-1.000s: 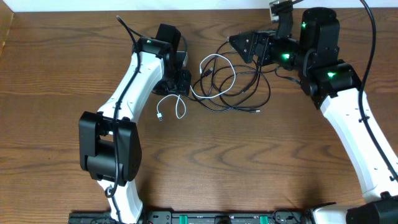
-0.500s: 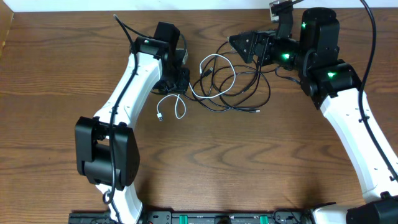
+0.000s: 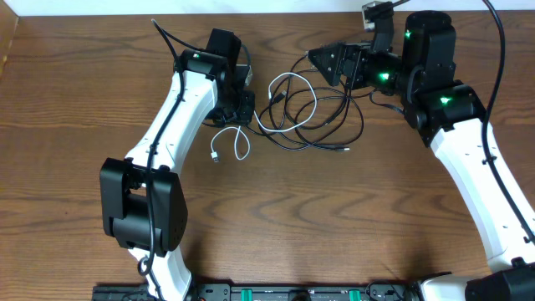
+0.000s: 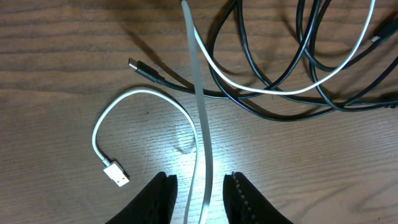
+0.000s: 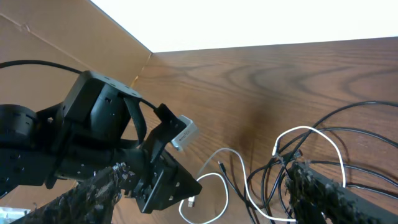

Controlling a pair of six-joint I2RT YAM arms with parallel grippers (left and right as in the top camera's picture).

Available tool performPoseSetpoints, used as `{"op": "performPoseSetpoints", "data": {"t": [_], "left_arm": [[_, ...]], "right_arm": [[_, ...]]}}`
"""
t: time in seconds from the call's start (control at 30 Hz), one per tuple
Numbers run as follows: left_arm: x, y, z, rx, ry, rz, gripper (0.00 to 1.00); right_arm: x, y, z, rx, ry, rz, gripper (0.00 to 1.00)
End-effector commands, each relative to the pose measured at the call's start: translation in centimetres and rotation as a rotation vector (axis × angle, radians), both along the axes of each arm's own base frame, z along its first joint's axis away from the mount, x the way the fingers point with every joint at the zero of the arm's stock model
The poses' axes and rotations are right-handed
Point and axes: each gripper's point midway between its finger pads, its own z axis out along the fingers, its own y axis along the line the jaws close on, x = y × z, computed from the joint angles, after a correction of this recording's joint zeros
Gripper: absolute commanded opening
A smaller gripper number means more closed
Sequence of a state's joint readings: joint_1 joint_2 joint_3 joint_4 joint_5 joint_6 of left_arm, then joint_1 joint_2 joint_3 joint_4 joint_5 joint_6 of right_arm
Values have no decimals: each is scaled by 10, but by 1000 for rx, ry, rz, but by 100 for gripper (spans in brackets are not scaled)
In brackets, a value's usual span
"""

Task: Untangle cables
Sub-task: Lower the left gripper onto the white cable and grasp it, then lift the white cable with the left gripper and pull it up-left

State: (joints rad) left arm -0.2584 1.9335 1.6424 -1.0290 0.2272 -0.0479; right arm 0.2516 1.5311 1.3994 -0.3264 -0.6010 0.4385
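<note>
Only the left arm's elbow [image 3: 140, 196] has drifted leftward; the cables [image 3: 311, 114] lie tangled on the dark wood-grain table [image 3: 334, 217], with a pale wall [image 3: 167, 7] beyond. The left pincer [image 4: 199, 182] straddles the white cable [image 4: 200, 112], fingers [image 4: 160, 200] apart. The right pincer [image 5: 208, 168] is spread wide and empty.

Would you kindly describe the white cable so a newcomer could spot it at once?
On the wooden table, find the tangle beside the left gripper. The white cable passes between its fingers and curls to a white plug; its neighbours are black cables.
</note>
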Motion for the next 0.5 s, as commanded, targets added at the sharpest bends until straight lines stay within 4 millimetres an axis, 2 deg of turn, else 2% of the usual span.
{"op": "performPoseSetpoints", "data": {"t": [0.0,0.17,0.23,0.37,0.47], "left_arm": [[2,-2,1,-2,-5,-6,29],[2,-2,1,-3,-5,-5,10],[2,-2,1,-3,-6,-5,9],[2,-3,1,-10,-4,-7,8],[0,-12,8,-64,-4,-15,7]], "right_arm": [[1,-3,4,-12,-20,-6,83],[1,-3,4,-12,-20,-6,83],[1,-3,3,-12,-20,-7,85],[3,-6,2,-21,-17,-23,98],[3,-6,2,-21,-18,-23,99]]}}
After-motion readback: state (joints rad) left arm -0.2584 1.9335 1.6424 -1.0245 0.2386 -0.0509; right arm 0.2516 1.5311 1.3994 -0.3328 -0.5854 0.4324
